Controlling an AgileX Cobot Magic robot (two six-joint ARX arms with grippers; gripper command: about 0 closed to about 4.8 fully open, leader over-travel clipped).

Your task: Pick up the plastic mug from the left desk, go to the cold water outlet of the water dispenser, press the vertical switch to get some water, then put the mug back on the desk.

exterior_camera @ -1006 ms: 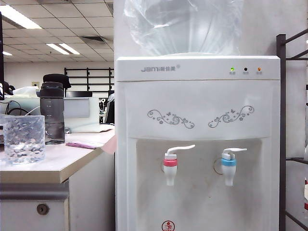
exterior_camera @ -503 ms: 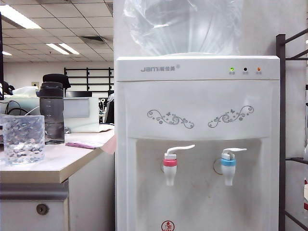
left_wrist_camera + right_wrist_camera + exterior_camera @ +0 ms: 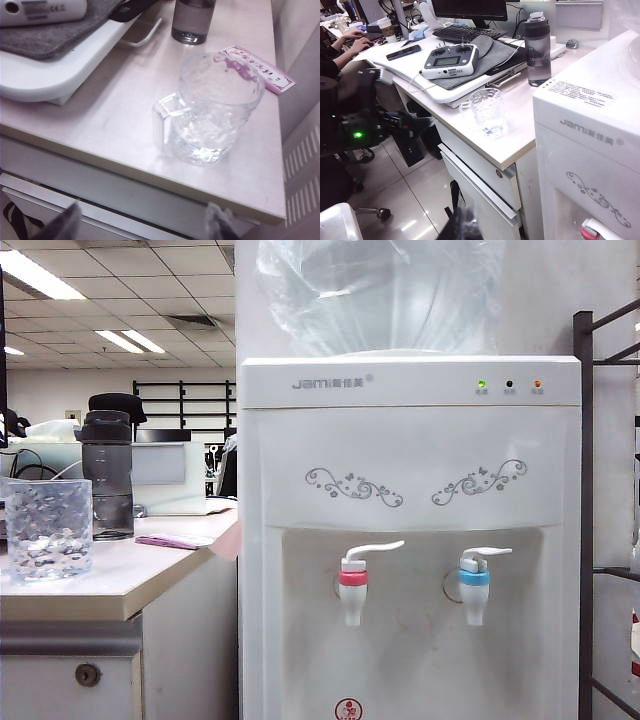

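The clear dimpled plastic mug (image 3: 48, 528) stands upright on the left desk (image 3: 130, 580), handle toward the left, with a little water in it (image 3: 215, 110) (image 3: 487, 112). My left gripper (image 3: 142, 227) is open wide, its fingertips (image 3: 65, 225) higher than the desk top and short of the mug, holding nothing. My right gripper (image 3: 465, 225) is shut and empty, over the floor before the desk drawers. The water dispenser (image 3: 410, 440) stands right of the desk. Its cold water outlet (image 3: 474, 585) has a blue ring and the vertical switch (image 3: 488, 554) above it. No gripper shows in the exterior view.
A smoky-grey bottle (image 3: 107, 475) and a pink leaflet (image 3: 170, 540) lie behind the mug. A white board with grey mat and a remote controller (image 3: 450, 60) takes the desk's left part. The red-ringed tap (image 3: 353, 585) is beside the blue one. A dark metal rack (image 3: 588, 510) stands far right.
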